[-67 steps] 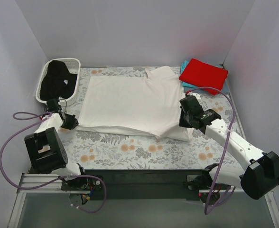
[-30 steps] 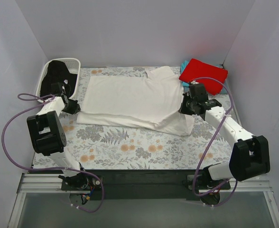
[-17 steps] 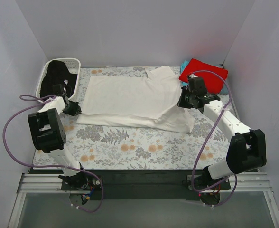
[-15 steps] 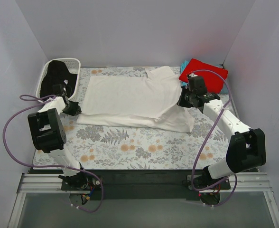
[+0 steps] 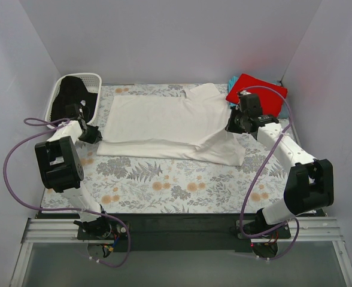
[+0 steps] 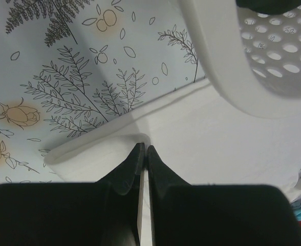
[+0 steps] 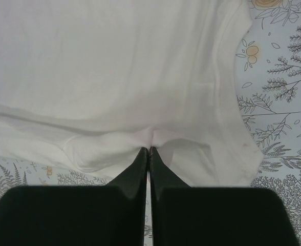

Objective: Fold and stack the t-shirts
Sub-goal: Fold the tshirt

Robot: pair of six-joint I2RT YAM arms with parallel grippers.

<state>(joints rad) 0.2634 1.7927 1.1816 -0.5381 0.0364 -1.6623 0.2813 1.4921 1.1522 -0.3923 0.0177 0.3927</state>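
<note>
Cloth [image 5: 164,185]: floral, covers the whole bench under everything else.
White shirt [image 5: 164,122]: spread flat in the middle of the bench, nearer the far edge. The plain side faces up and no print is visible. Its near edge is doubled over into a thick fold running left to right. The right end of that fold is wider and lies rumpled toward the right edge.
Basket [image 5: 91,78]: white lattice, in the far left corner. Its right side is just beside the white shirt's left edge.
Black shirt [image 5: 68,98]: bunched inside the basket, unfolded.
Red shirt [image 5: 260,92]: folded into a neat rectangle in the far right corner.
Teal shirt [image 5: 231,80]: under the red shirt, with only slivers showing at the left and right sides.
Left gripper [image 6: 143,148]: at the left end of the fold, close to the basket. Its jaws are pressed together, pinching the fold's edge, and a thin strip of white shows between them.
Right gripper [image 7: 149,149]: at the white shirt's right side, just beside the red shirt's near-left corner. Its jaws are pressed together on a small pucker of white cloth.
</note>
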